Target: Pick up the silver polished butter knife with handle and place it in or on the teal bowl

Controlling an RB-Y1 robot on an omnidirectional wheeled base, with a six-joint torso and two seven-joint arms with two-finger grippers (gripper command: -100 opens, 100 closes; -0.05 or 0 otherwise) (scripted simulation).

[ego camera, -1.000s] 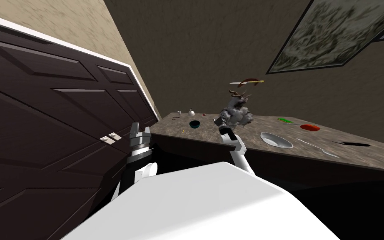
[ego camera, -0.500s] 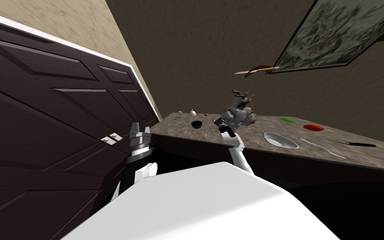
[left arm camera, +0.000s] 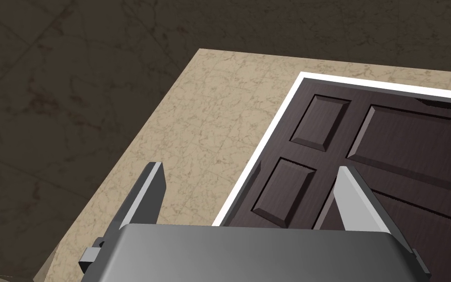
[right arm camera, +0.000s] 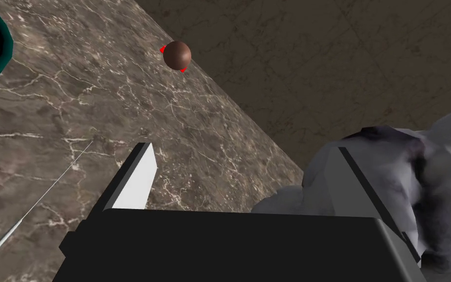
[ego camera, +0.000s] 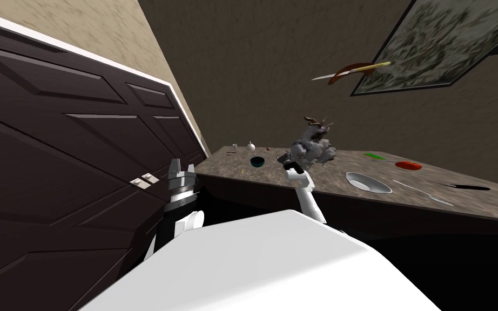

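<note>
Treat the slender silver utensil (ego camera: pixel 422 192) as the likely butter knife. It lies flat on the stone-patterned counter (ego camera: pixel 334 178), far to the right of the teal bowl (ego camera: pixel 257 161), but it is too small to confirm whether it is a knife or a spoon. Expect a light, rigid, polished piece that sits low and slips easily between smooth blade fingers. Take hold across the handle near its middle, closing on the narrow sides so it does not pivot. Avoid the thin blade end, which gives little surface to grip. A white dish (ego camera: pixel 368 183) sits between this utensil and the bowl, and a black knife (ego camera: pixel 466 187) lies farther from the bowl than the utensil. A red item (ego camera: pixel 408 166) and a green item (ego camera: pixel 374 156) lie toward the wall. A second knife-like object (ego camera: pixel 350 71) with a pale tip and a reddish curve shows high against the wall, up and to the right of the bowl, with no visible support; check it before committing. The right gripper (right arm camera: pixel 243 148) hovers just right of the bowl with its fingers spread and nothing between them. One finger stands against a grey lumpy object (ego camera: pixel 313 148). A thin silver sliver (right arm camera: pixel 33 208) and a brown ball (right arm camera: pixel 177 55) lie on the counter near the bowl. The left gripper (left arm camera: pixel 249 166) is left of the bowl, off the counter, facing the dark panelled door (ego camera: pixel 80 162), with its fingers spread and empty.
</note>
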